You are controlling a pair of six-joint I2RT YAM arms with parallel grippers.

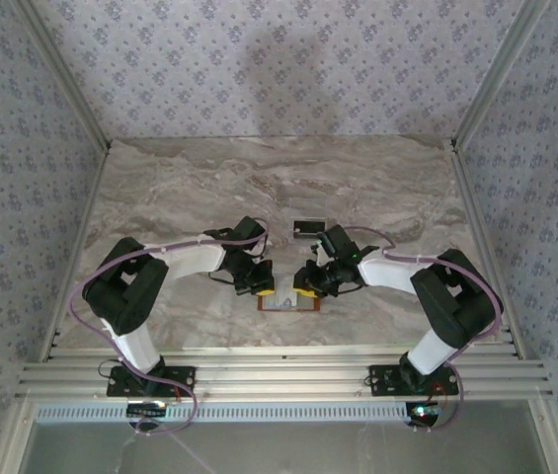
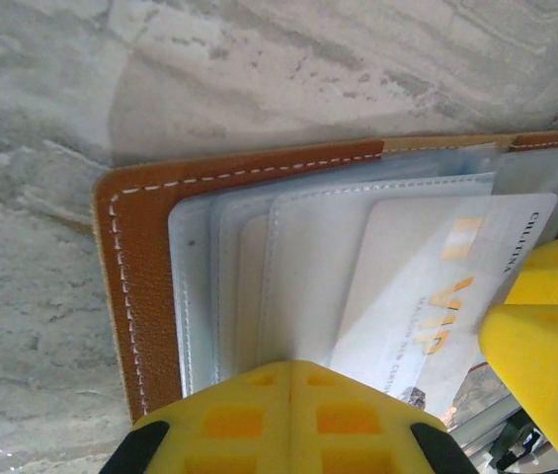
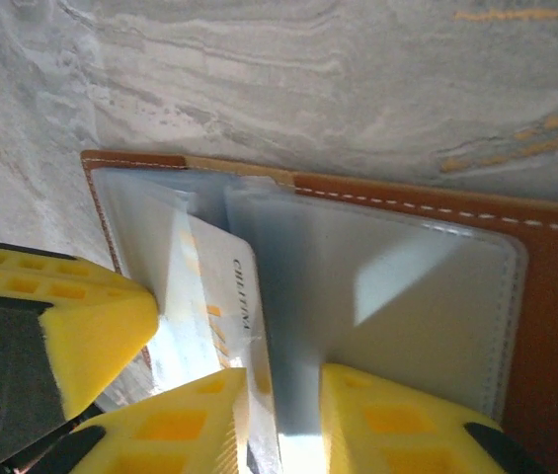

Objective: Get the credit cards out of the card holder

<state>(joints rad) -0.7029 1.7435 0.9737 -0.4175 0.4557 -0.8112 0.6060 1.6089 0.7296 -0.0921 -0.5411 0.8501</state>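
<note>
So the card holder (image 1: 288,302) lies open near-centre, btw the arms. The left gripper (image 2: 293,380) is closed, down on its left half. The right gripper (image 3: 283,415) straddles a sleeve (image 3: 397,286) (gripping? can't tell). Risk: sleeve drags up w/ the pale card (image 2: 437,296) and the holder lifts.

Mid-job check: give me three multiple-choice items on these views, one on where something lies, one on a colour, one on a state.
1. Relative to the card holder, the dark card lies:
A) inside it
B) on the table beyond it
C) underneath it

2. The VIP lettering on the pale card is:
A) orange
B) green
C) black

3. The card holder is:
A) snapped shut
B) standing on edge
C) lying open

Answers:
1. B: the top view shows it on bare marble past the holder.
2. A: the left wrist view shows orange letters.
3. C: its clear sleeves lie exposed.
</note>
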